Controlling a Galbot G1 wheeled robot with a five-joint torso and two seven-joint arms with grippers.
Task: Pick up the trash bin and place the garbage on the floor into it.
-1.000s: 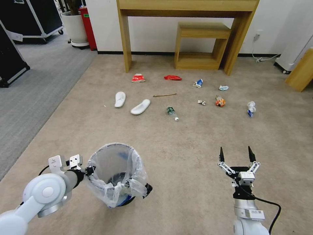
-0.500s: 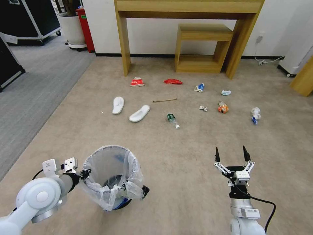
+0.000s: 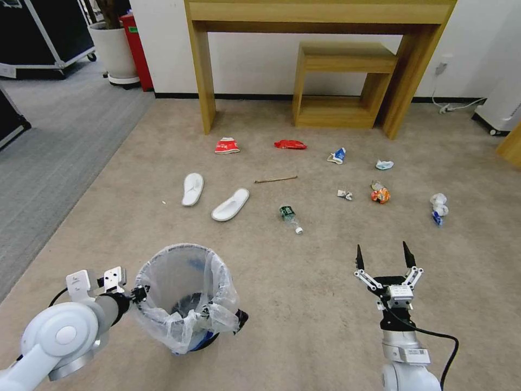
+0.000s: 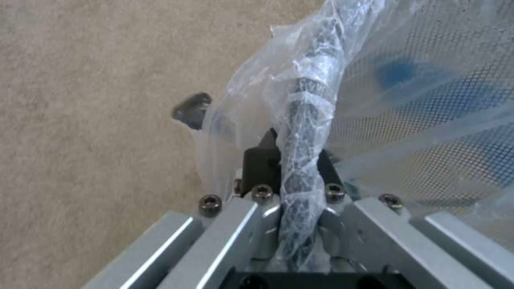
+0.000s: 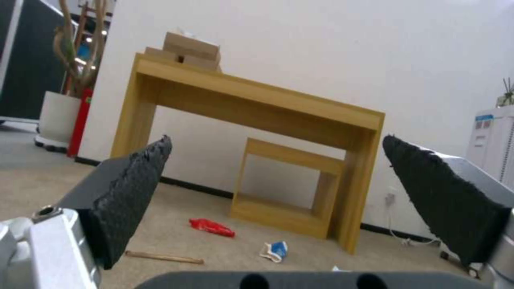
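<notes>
Litter point(image 3: 286, 213) lies before a desk point(image 3: 320, 11); left pincer point(image 3: 140, 294) clamps trash bin point(image 3: 184, 296), right pincer point(image 3: 382, 259) gapes.

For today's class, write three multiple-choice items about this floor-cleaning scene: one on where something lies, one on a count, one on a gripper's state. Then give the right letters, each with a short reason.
1. Where does the wooden stick lie?
A. inside the trash bin
B. on the carpet, between the red wrapper and the clear bottle
C. on the small wooden shelf

2. How many white slippers are on the floor?
A. one
B. two
C. four

3. What is the right gripper doing?
A. open, holding nothing
B. shut on the bottle
C. shut on the bin's rim

Answers:
1 B: the stick rests on bare carpet, with the red wrapper beyond it and the clear bottle nearer the robot.
2 B: one slipper and a second slipper lie side by side.
3 A: the right gripper has its fingers spread above the carpet, while the left gripper clamps the trash bin by its bag-covered rim.
</notes>
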